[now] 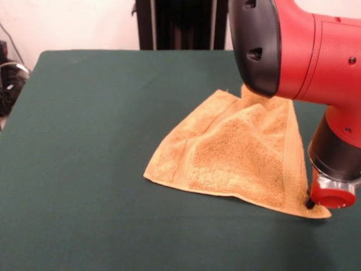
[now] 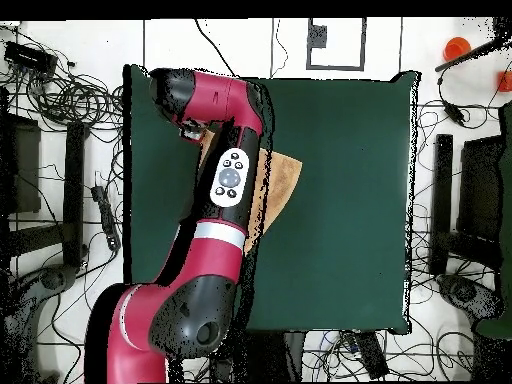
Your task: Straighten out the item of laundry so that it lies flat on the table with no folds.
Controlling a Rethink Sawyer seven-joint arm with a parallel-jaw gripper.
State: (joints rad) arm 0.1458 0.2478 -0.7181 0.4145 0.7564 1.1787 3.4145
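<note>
I see the claw (image 1: pixel 311 204) pressed onto the towel (image 1: pixel 237 155) corner; the rest spreads left of it over the table (image 1: pixel 84 141). Can't tell its opening.

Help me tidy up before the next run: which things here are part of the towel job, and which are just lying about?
Part of the job:
towel
table
claw, down at the towel's corner

Lying about:
cables on the floor
orange cup beyond the table

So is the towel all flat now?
No. The towel is still rumpled, with the gripper at its corner.
</note>
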